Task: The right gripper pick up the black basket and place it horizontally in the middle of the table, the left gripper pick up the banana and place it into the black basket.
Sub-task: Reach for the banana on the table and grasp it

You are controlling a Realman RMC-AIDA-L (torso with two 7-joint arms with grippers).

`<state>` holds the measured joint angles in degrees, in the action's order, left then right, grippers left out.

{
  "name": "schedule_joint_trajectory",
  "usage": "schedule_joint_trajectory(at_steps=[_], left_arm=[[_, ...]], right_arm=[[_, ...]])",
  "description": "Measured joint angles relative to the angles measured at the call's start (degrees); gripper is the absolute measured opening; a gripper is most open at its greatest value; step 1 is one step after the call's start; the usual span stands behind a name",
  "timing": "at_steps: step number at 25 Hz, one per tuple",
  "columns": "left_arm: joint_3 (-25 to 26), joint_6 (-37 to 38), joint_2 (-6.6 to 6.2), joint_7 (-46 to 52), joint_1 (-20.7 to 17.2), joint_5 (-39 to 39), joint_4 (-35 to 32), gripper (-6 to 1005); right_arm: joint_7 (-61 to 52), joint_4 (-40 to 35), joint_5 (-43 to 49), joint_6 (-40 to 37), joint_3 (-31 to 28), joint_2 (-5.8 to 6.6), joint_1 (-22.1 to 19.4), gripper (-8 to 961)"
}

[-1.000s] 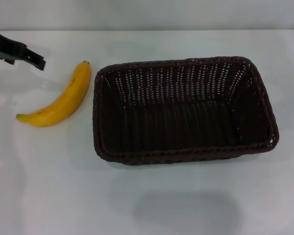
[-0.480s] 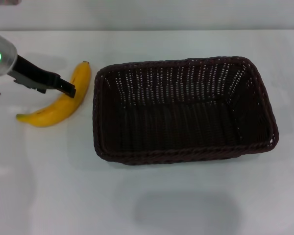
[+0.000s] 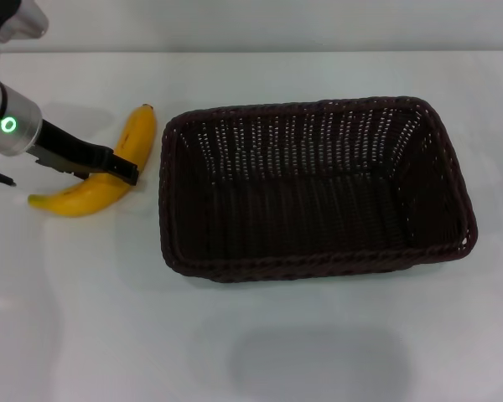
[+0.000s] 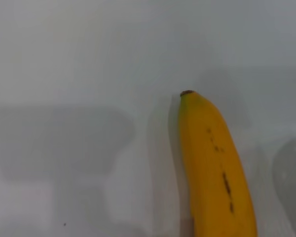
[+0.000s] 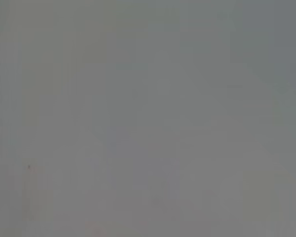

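Nearest the camera, the table [image 3: 318,352] lay white and bare-looking below the black basket [image 3: 314,188], which sat flat with its long side across the head view, well to the right of the fingers. Just left of its left wall lay the banana [image 3: 92,188], 1 curved yellow fruit with its dark tip pointing away from the robot. The left gripper [image 3: 121,170] reached in from the far left, green ring lit, its black fingers [image 3: 84,157] slanting down across the banana's middle. Whether they touched the fruit could not be told, but they stood wide open. The left wrist view showed the banana [image 4: 214,168] on the table [image 4: 64,74], with none of that arm's fingers. The right wrist view showed only flat grey, and the right gripper appeared nowhere.
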<state>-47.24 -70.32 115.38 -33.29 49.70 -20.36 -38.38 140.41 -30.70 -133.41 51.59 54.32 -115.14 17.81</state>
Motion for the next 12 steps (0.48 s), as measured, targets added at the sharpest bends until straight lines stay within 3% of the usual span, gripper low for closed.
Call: schedule_joint_trajectory(at_steps=[11,12], left_arm=[[-0.04,1.04,0.47,-1.30,1.23,0.21,2.19,795],[-0.04,1.05,0.49,-1.30,1.37,0.30,2.34,688]], right_arm=[[-0.40,1.14,-0.05,-0.26,0.27,0.00,0.11,547],[-0.43,1.16,-0.05,-0.26,0.34,0.00,0.11,548]])
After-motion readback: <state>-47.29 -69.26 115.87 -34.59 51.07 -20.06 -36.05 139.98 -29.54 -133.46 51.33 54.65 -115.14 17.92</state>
